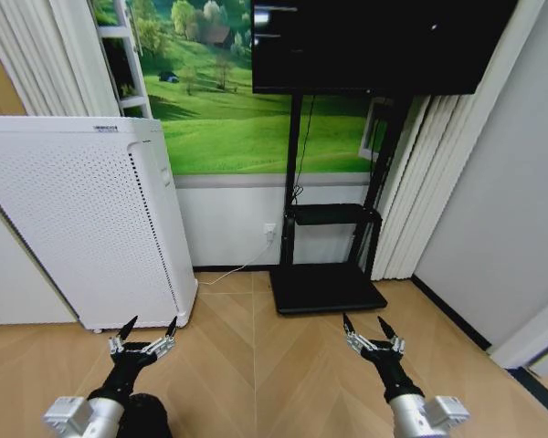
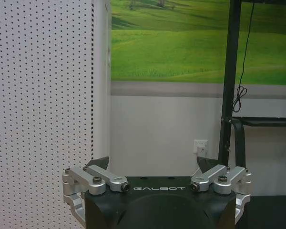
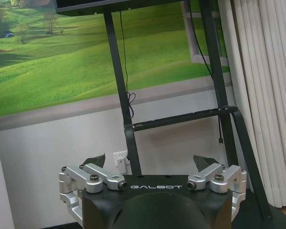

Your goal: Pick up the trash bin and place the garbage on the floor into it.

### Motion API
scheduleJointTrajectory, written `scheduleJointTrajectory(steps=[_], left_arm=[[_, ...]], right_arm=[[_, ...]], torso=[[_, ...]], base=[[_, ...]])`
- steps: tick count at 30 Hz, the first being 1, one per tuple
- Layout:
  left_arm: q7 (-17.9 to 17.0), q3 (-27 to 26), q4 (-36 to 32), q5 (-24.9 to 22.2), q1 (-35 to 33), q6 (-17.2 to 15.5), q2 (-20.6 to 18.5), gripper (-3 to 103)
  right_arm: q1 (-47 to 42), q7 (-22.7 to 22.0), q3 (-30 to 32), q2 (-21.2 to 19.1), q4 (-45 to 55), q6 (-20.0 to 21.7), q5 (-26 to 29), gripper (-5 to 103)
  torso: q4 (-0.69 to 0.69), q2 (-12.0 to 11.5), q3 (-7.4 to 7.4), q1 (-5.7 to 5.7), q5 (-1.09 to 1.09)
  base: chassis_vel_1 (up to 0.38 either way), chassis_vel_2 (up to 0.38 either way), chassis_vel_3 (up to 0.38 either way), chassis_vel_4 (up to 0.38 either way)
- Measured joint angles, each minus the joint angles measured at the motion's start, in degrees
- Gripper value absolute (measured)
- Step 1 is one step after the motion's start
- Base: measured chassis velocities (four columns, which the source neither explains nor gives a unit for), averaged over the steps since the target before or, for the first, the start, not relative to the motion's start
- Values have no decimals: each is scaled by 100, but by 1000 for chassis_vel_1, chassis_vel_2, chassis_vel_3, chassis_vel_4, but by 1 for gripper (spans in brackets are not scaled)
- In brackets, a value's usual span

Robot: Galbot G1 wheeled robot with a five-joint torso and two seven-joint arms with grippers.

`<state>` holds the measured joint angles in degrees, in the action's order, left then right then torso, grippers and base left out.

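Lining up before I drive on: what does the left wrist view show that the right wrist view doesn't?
Left wrist view alone: the white perforated appliance close on one side, and the open, empty left gripper.

Right wrist view alone: the white pleated curtain, the bottom edge of the black screen, and the open, empty right gripper.

Both: the green meadow mural, the white lower wall with a power outlet, and the black TV stand with its dangling cable. In the head view both grippers are held level well above the wooden floor.

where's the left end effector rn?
Head view, lower left: left end effector hovers open over the wood floor, just before the white perforated appliance.
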<state>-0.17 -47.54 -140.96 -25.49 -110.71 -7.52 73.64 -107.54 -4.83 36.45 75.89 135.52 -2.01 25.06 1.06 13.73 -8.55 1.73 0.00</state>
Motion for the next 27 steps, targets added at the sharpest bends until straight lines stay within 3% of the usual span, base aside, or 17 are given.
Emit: scheduleJointTrajectory(steps=[27], left_arm=[[-1, -1, 1, -1, 0, 0, 0, 100]], right_arm=[[1, 0, 0, 0, -1, -9, 0, 100]], torso=[[0, 659, -435, 224, 0]], base=[[0, 0, 0, 0]])
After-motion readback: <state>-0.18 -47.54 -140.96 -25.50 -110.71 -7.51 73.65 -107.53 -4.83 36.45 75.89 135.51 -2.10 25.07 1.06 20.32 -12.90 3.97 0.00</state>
